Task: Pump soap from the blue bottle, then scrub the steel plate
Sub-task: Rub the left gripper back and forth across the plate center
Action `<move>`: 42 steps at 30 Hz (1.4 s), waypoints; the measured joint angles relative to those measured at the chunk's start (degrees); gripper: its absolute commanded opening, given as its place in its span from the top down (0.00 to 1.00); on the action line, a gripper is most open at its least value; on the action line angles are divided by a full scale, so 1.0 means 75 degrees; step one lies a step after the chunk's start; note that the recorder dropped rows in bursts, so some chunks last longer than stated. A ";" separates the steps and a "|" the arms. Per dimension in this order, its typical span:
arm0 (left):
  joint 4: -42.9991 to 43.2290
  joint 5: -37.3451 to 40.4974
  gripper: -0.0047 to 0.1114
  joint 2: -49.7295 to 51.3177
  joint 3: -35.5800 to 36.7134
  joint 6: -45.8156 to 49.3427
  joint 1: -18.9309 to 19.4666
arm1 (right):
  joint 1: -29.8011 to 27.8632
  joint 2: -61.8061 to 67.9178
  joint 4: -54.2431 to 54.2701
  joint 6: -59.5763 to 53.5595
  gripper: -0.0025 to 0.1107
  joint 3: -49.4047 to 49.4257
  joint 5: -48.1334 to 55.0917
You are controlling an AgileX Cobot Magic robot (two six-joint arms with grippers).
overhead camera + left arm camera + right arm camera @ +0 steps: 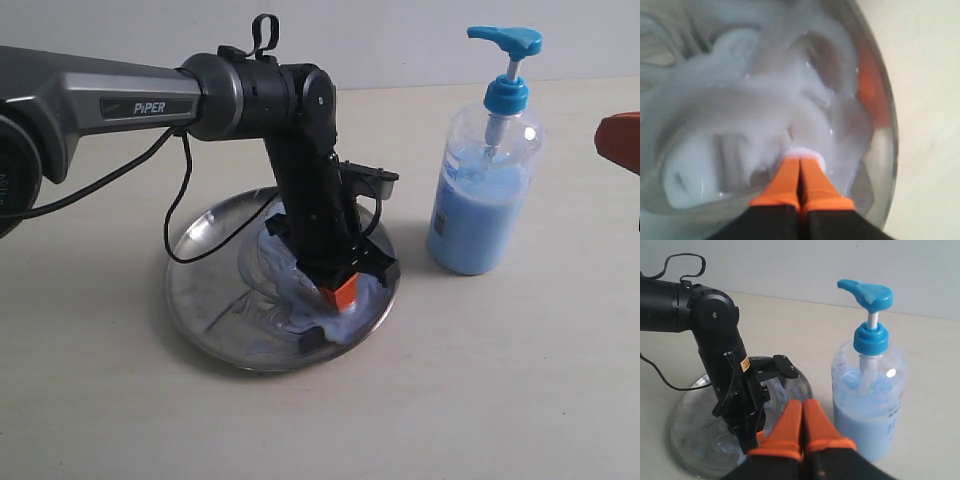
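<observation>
The steel plate (205, 315) lies on the table, smeared with pale blue soap (285, 265). My left gripper (340, 293) points down into the plate near its right rim. Its orange fingers are shut and the tips (801, 158) sit in the swirly soap (740, 115), close to the plate's rim (890, 135). Nothing shows between the fingers. The blue bottle (485, 200) stands upright to the right of the plate, its pump head (505, 40) up. My right gripper (802, 403) is shut and empty, hanging clear of the table beside the bottle (870, 405).
The left arm (120, 95) reaches in from the left, with a black cable (178, 215) looping down over the plate's edge. Bare beige table lies in front of the plate and bottle. A pale wall runs along the back.
</observation>
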 measured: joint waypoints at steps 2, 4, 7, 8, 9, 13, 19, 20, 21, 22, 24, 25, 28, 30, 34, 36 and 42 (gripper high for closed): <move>-0.0038 -0.0250 0.96 0.0000 0.0000 0.0000 0.0000 | 0.0000 0.0000 0.0000 0.0000 0.98 0.0000 0.0000; -0.0038 -0.0511 0.96 0.0000 0.0000 0.0017 0.0000 | 0.0000 0.0000 0.0000 0.0000 0.98 0.0000 0.0000; 0.0023 -0.0792 0.96 0.0000 0.0000 0.0017 0.0000 | 0.0000 0.0000 0.0000 0.0000 0.98 0.0000 0.0000; 0.0104 -0.0831 0.96 0.0000 0.0000 0.0017 0.0000 | 0.0000 0.0000 0.0000 0.0000 0.98 0.0000 0.0000; 0.0203 -0.0886 0.96 0.0000 0.0000 0.0003 -0.0010 | 0.0000 0.0000 0.0000 0.0000 0.98 0.0000 0.0000; 0.0682 -0.0924 0.96 -0.0014 -0.0014 -0.0225 -0.0010 | 0.0000 0.0000 0.0000 0.0000 0.98 0.0000 0.0000; 0.1273 -0.0691 0.96 -0.0030 -0.0029 -0.0327 -0.0010 | 0.0000 0.0000 0.0000 0.0000 0.98 0.0000 0.0000; 0.1388 -0.0608 0.96 -0.0030 -0.0029 -0.0342 -0.0010 | 0.0000 0.0000 0.0000 0.0000 0.98 0.0000 0.0000; 0.1515 -0.0472 0.96 -0.0042 -0.0043 -0.0378 -0.0010 | 0.0000 0.0000 0.0000 0.0000 0.98 0.0000 0.0000; 0.1647 -0.0385 0.96 -0.0042 -0.0043 -0.0417 -0.0010 | 0.0000 0.0000 0.0000 0.0000 0.98 0.0000 0.0000; 0.1920 -0.0174 0.96 -0.0042 -0.0045 -0.0508 -0.0010 | 0.0000 0.0000 0.0000 0.0000 0.98 0.0000 0.0000; 0.2015 -0.0086 0.96 -0.0042 -0.0045 -0.0543 -0.0010 | 0.0000 0.0000 0.0000 0.0000 0.98 0.0000 0.0000; 0.2212 0.0289 0.96 -0.0042 -0.0045 -0.0569 -0.0010 | 0.0000 0.0000 0.0000 0.0000 0.98 0.0000 0.0000; 0.2291 0.0420 0.96 -0.0042 -0.0045 -0.0582 -0.0010 | 0.0000 0.0000 0.0000 0.0000 0.98 0.0000 0.0000; 0.2274 0.0488 0.96 -0.0042 -0.0045 -0.0601 -0.0010 | 0.0000 0.0000 0.0000 0.0000 0.98 0.0000 0.0000; 0.2123 0.0518 0.96 -0.0042 -0.0045 -0.0601 -0.0010 | 0.0000 0.0000 0.0000 0.0000 0.98 0.0000 0.0000; 0.0908 0.0548 0.96 -0.0042 -0.0045 -0.0277 0.0026 | 0.0000 0.0000 0.0000 0.0000 0.98 0.0000 0.0000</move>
